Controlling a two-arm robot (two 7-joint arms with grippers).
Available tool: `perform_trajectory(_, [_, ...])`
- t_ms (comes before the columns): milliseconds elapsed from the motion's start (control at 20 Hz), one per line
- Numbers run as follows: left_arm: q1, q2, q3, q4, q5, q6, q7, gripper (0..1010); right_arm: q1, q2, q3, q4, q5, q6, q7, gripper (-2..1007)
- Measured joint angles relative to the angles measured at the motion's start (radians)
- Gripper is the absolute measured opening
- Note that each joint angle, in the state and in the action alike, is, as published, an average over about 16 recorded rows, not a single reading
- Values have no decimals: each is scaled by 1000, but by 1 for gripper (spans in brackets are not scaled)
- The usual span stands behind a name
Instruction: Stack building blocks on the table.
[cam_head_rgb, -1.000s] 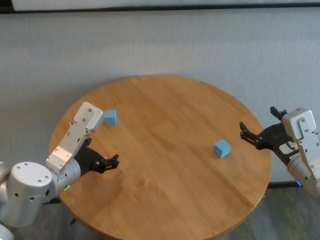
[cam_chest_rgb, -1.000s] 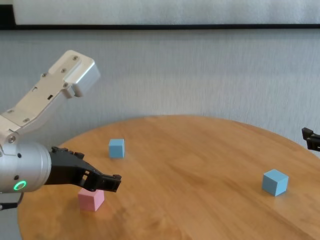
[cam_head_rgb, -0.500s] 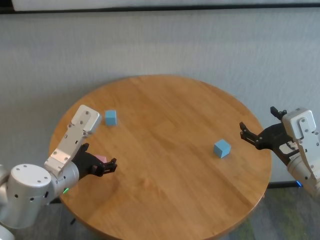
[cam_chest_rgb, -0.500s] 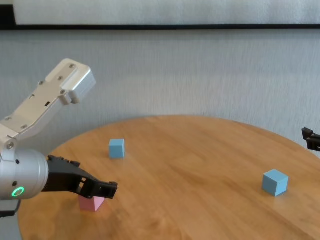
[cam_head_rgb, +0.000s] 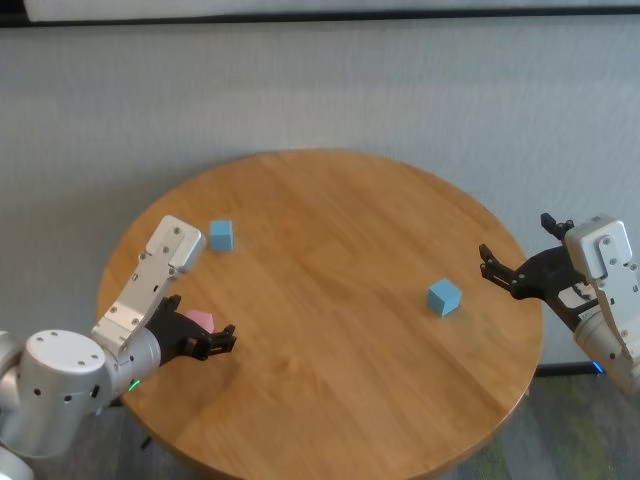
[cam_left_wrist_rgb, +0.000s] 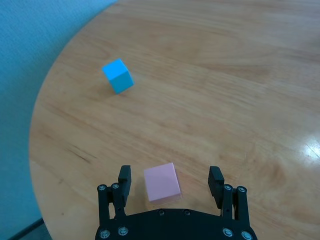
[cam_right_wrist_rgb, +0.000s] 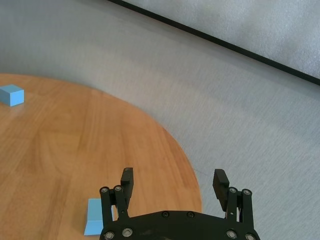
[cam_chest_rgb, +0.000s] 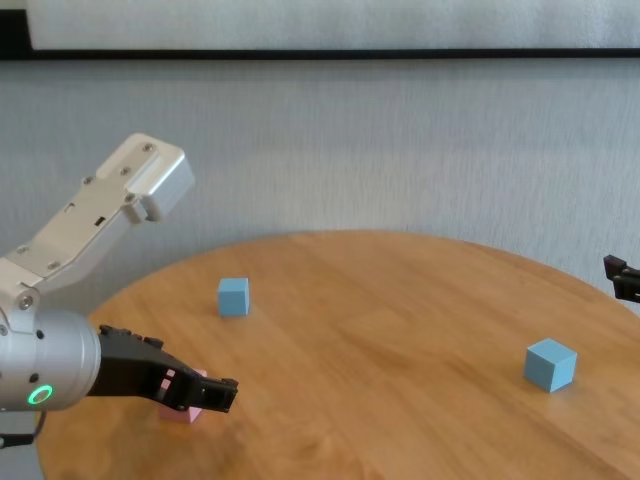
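A pale pink cube (cam_head_rgb: 202, 319) lies near the left edge of the round wooden table (cam_head_rgb: 330, 230). My left gripper (cam_head_rgb: 212, 337) is open and low over it. In the left wrist view the pink cube (cam_left_wrist_rgb: 162, 182) sits between the two fingers with gaps on both sides. In the chest view the gripper (cam_chest_rgb: 215, 392) hides most of the pink cube (cam_chest_rgb: 190, 411). One light blue cube (cam_head_rgb: 221, 235) lies farther back on the left. The other light blue cube (cam_head_rgb: 444, 296) lies on the right. My right gripper (cam_head_rgb: 497, 265) is open and empty beside the table's right edge.
A grey wall stands behind the table. The table's left rim (cam_left_wrist_rgb: 37, 115) runs close to the pink cube. The right blue cube (cam_right_wrist_rgb: 95, 217) shows just beyond the right gripper (cam_right_wrist_rgb: 173, 174) in its wrist view.
My left gripper has moved down and back toward the table's left edge, and its fingers now straddle the pink cube. The right arm and the blue cubes have not moved.
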Motion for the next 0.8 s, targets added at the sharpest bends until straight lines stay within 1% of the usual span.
perform_trajectory(400, [-3,-14,-7,25,11,2,-13,1002,0,0,0,0,0,0,0,1005])
perform_trajectory(800, [-4,-26,-16,52,27,-13,-22,1001,0,0,0,0,0,0,0,1005])
